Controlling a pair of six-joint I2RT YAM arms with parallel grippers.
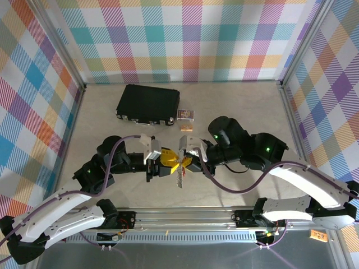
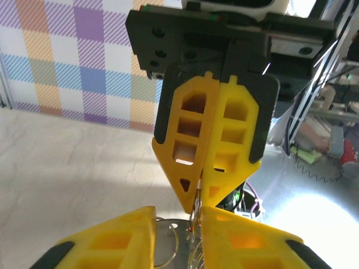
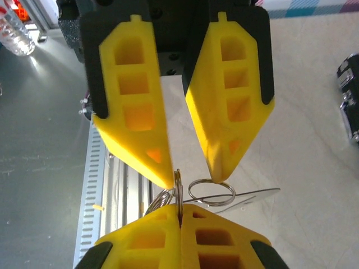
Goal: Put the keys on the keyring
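Two grippers: I see them tip to tip over the middle of the table (image 1: pixel 101 131).
Left gripper (image 3: pixel 194 180): fingers parted by a narrow gap.
Right gripper (image 3: pixel 179 212): fingers pressed together, pinching a wire ring of the keys (image 3: pixel 211 192).
Keys: bunch hanging between the tips, one loop just beneath a left fingertip.

Bright, even light falls from above. The surface (image 2: pixel 67 185) looks washed out in the left wrist view.
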